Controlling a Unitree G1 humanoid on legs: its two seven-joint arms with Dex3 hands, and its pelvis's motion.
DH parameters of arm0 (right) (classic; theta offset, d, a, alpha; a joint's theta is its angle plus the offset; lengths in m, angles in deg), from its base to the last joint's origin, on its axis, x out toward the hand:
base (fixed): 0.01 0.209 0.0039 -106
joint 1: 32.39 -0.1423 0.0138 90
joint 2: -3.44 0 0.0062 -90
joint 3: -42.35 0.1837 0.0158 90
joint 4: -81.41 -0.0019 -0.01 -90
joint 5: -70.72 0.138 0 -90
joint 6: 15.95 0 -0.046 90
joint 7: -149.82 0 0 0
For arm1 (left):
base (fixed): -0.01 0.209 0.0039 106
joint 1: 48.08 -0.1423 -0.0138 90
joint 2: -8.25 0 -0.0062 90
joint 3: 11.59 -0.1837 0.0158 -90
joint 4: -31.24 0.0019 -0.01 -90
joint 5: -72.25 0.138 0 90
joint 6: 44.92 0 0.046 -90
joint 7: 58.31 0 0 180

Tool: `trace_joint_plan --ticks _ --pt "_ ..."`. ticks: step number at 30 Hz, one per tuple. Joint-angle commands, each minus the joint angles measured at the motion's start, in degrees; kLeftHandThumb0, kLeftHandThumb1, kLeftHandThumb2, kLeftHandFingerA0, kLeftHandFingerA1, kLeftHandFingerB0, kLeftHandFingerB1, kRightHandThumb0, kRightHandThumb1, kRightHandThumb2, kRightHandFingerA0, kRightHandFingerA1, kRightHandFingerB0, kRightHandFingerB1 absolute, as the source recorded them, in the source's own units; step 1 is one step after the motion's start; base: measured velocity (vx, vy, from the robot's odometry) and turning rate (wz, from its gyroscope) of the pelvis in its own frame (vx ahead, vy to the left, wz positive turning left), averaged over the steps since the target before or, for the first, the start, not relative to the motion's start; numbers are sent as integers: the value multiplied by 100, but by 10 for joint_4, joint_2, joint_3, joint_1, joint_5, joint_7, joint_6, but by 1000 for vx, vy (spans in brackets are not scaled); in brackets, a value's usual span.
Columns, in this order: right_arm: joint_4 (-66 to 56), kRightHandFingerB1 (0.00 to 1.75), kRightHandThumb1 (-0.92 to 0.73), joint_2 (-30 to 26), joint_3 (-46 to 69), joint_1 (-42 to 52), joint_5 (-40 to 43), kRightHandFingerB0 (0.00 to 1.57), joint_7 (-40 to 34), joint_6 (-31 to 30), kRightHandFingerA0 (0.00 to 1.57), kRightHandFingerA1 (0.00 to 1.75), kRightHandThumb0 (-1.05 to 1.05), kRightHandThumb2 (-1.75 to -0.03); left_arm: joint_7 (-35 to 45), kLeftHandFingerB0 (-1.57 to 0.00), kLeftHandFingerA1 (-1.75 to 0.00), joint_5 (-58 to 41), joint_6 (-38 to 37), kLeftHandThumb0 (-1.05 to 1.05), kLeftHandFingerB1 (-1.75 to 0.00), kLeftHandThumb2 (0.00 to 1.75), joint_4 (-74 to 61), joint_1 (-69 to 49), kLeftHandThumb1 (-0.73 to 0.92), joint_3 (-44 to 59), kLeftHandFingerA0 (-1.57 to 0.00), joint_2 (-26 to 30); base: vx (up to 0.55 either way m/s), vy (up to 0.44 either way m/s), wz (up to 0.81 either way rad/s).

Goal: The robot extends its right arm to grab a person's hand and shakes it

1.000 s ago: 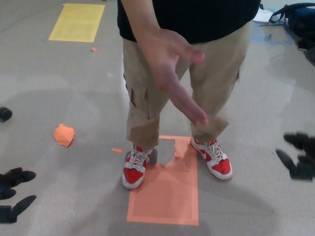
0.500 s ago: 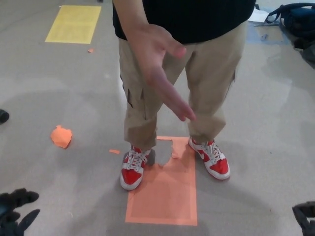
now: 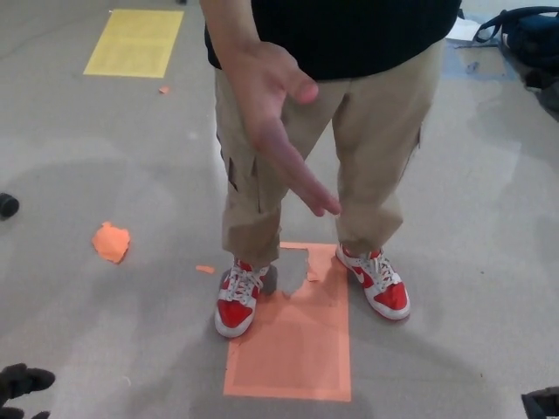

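1. Grey floor [image 3: 105, 175] fills the head view, marked with a yellow rectangle [image 3: 134, 42] near its top left corner and an orange rectangle [image 3: 293, 336] low in the middle.
2. A person stands on the floor in tan trousers [image 3: 376, 148], a black top [image 3: 349, 30] and red-and-white shoes [image 3: 238, 301]; one shoe touches the orange rectangle's left edge, the other its top right corner.
3. The person's hand [image 3: 271, 105] hangs in front of the trousers, high in the middle of the view. Its long axis runs on a slant from upper left to lower right, the straight fingers [image 3: 306, 188] lying together and pointing down and right, the thumb held out to the right.
4. The left hand [image 3: 19, 384] shows only as a dark sliver at the bottom left corner; whether its fingers are apart or together cannot be told.
5. The right hand [image 3: 541, 403] is a dark scrap at the bottom right corner, well apart from the person's hand; the state of its fingers cannot be told either.
6. A crumpled orange scrap [image 3: 111, 242] lies on the floor left of the person, and a dark bag [image 3: 524, 30] sits at the top right corner.
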Motion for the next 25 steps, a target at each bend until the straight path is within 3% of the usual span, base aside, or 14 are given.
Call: trace_joint_plan --ticks 1,2,3,6,7,13,14,15,16,17,25 --pt "-4 15 -86 4 9 15 9 0 -11 48 0 15 -82 -119 -4 -1 -47 9 -4 -33 -46 114 14 2 60 -13 -1 3 0 0 0" --pt "-4 15 -86 4 5 17 4 0 -13 55 0 15 -82 -119 -7 -1 -47 9 -1 -33 -46 114 16 2 60 -14 -1 3 0 0 0" --pt "-1 12 -88 5 0 17 -2 0 -16 54 0 12 -86 -119 -13 -19 -33 13 -1 -70 -32 75 17 2 92 -20 -20 4 0 0 0" --pt "1 14 -87 7 0 14 0 0 -18 56 0 13 -83 -119 -23 -19 -32 8 -3 -68 -31 71 21 5 92 -18 -22 2 0 0 0" --pt "1 15 -86 7 1 12 0 0 -18 57 0 14 -82 -118 -22 0 -46 7 -2 -33 -46 114 23 9 60 -19 0 2 0 0 0" --pt "4 10 -89 9 -8 13 -8 0 -26 57 0 10 -88 -119 -22 -1 -47 7 -4 -34 -46 113 28 7 58 -23 -1 5 0 0 0" --pt "5 10 -89 10 -8 13 -7 0 -28 55 0 11 -87 -119 -26 -20 -32 10 -5 -69 -32 72 28 7 92 -26 -22 5 0 0 0" --pt "5 11 -89 10 -9 13 -7 0 -29 55 0 12 -87 -119 -29 -21 -32 10 -9 -68 -32 72 28 6 92 -26 -23 5 0 0 0" --pt "4 11 -89 10 -9 13 -8 0 -31 56 0 12 -87 -119 -30 -21 -32 9 -13 -68 -32 72 28 5 92 -25 -23 5 0 0 0" --pt "4 13 -88 10 -8 13 -6 0 -29 58 0 13 -84 -119 -24 0 -46 12 -11 -33 -46 114 28 7 60 -29 0 6 0 0 0" --pt "3 14 -90 6 -18 16 -14 4 -34 70 4 13 -89 -118 -22 0 -46 6 -1 -34 -46 113 26 7 58 -26 0 3 0 0 0"
